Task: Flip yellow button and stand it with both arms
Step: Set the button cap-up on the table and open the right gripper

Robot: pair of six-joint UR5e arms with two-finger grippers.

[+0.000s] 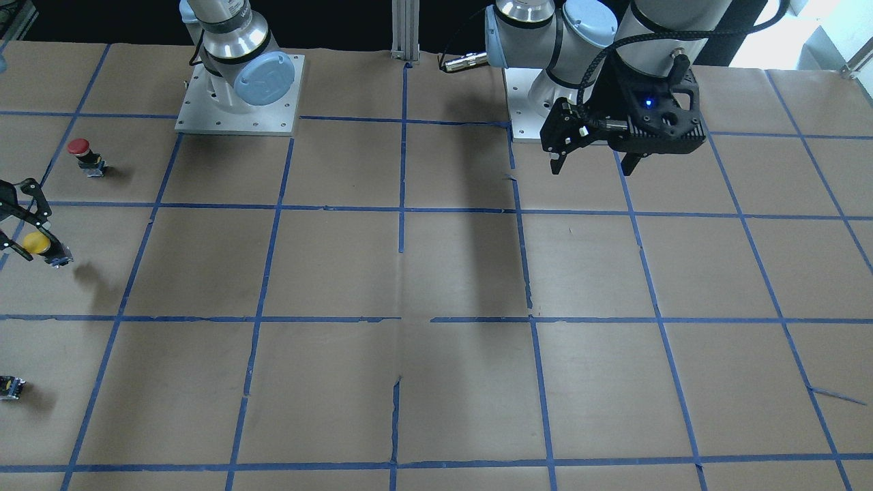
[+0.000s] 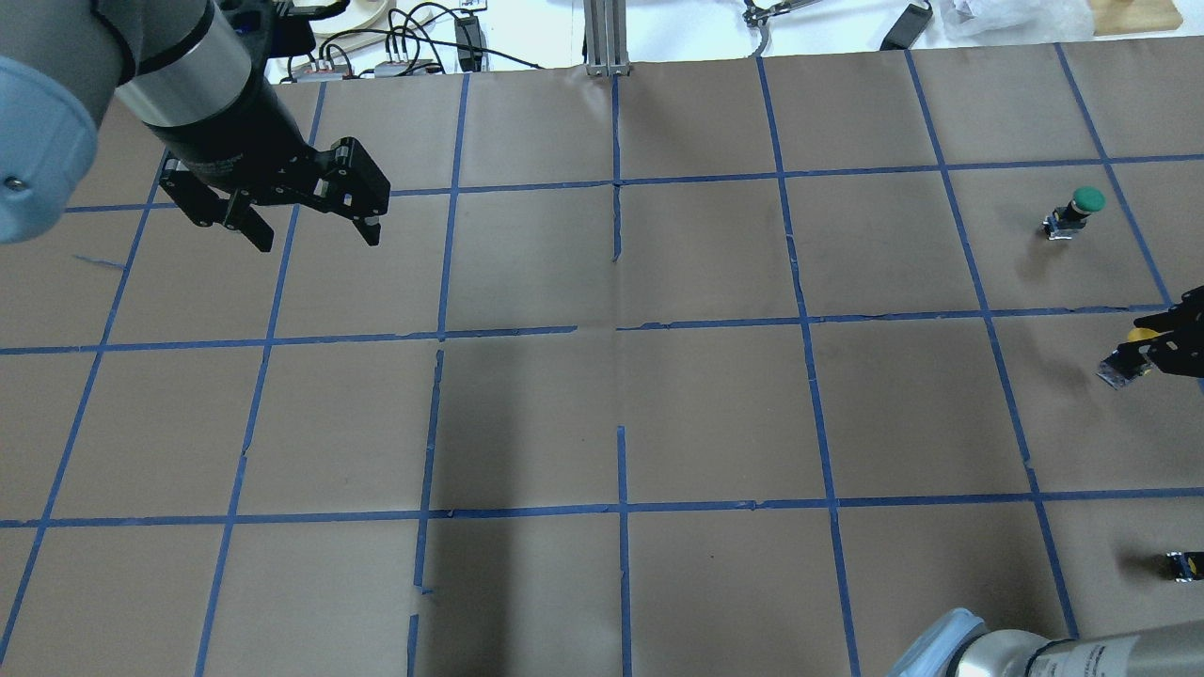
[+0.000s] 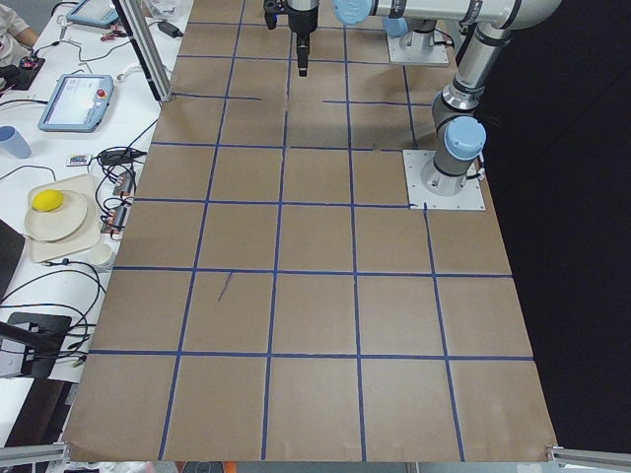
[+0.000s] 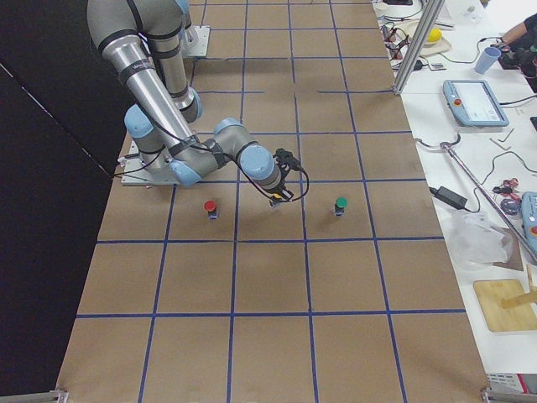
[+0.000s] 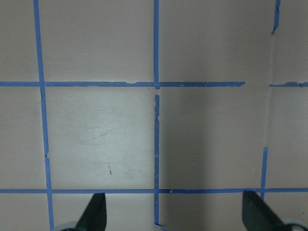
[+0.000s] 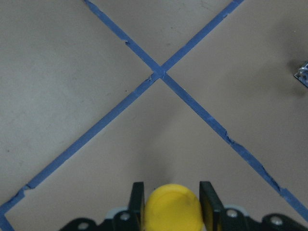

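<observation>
The yellow button (image 1: pixel 37 243) hangs tilted in my right gripper (image 1: pixel 19 232) at the view's left edge, clear of the paper, with its own shadow beside it. In the right wrist view the fingers (image 6: pixel 208 198) clamp the yellow cap (image 6: pixel 173 209) from both sides. In the overhead view the button (image 2: pixel 1124 367) and right gripper (image 2: pixel 1171 337) sit at the right edge. My left gripper (image 1: pixel 592 164) is open and empty, high over the table near its base. It also shows in the overhead view (image 2: pixel 310 230) and in its own wrist view (image 5: pixel 175 214), jaws wide apart.
A red-capped button (image 1: pixel 84 155) stands behind the right gripper. A green-capped button (image 2: pixel 1077 211) stands in front of it. Its small black base shows at the front view's left edge, the cap out of view. Brown paper with a blue tape grid (image 1: pixel 402 208) covers the table.
</observation>
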